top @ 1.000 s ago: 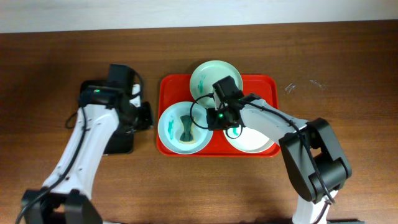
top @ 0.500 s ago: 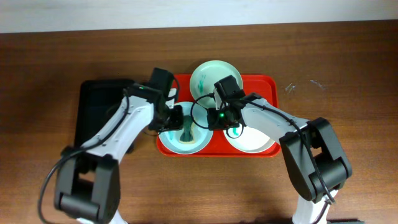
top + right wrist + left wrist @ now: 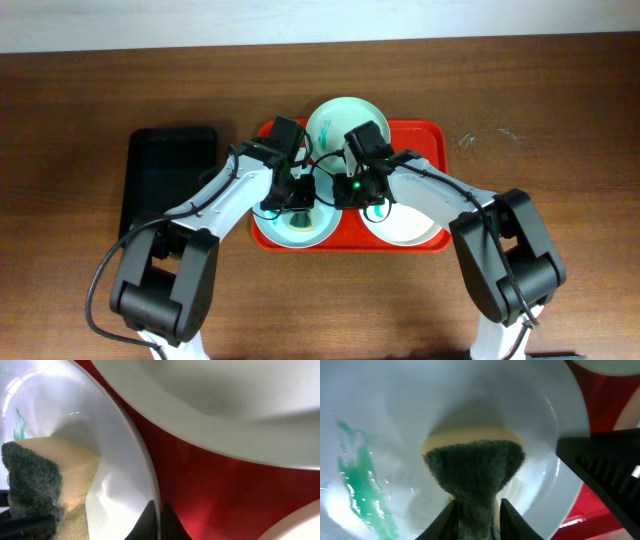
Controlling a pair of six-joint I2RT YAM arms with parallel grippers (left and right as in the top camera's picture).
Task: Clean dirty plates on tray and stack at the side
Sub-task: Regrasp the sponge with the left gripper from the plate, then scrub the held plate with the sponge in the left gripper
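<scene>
On the red tray (image 3: 438, 132) lie three plates: a mint one (image 3: 330, 118) at the back, a white one (image 3: 412, 228) at the right, and a pale one (image 3: 300, 232) at the left with a teal smear (image 3: 362, 485). My left gripper (image 3: 300, 205) is closing on a green-and-yellow sponge (image 3: 475, 462), which presses on the left plate (image 3: 410, 415) beside the smear. My right gripper (image 3: 336, 195) is shut on that plate's right rim (image 3: 127, 455), its fingertips (image 3: 152, 512) pinching the edge. The sponge (image 3: 35, 485) also shows in the right wrist view.
A narrow black tray (image 3: 170, 185) lies left of the red tray on the wooden table. Another plate (image 3: 225, 405) stands close behind my right gripper. Both arms crowd together over the left half of the red tray (image 3: 210, 480).
My left arm has swung right from the black tray to the left plate, coming down to the sponge already on it. My right gripper has stayed on the plate's rim.
</scene>
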